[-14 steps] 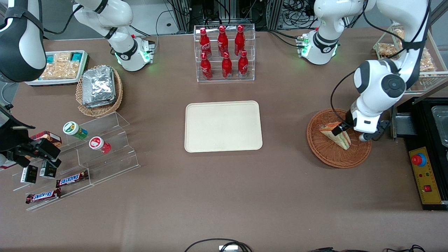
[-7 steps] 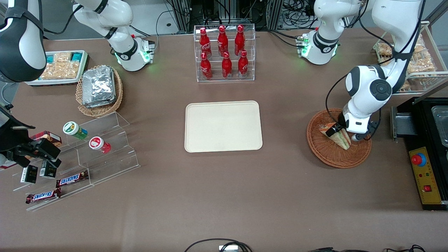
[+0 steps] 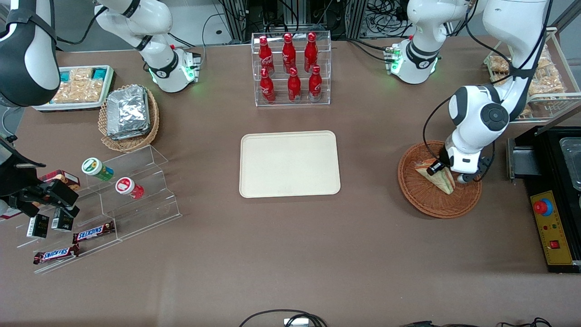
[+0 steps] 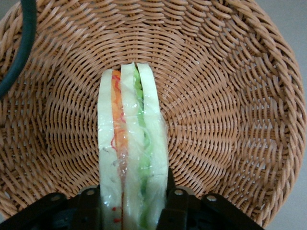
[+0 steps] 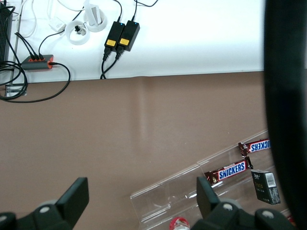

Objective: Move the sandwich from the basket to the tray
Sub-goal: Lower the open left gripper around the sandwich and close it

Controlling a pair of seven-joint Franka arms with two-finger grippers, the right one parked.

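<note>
Wicker basket: sandwich on edge, tip away from clamping claw.

The left arm bends down from about 1 o'clock, with its wrist pointing low toward 7 o'clock. Its gripper sits low inside the basket. One finger presses on each side of the sandwich, squeezing it between them.

brown table, perhaps white floor
</note>
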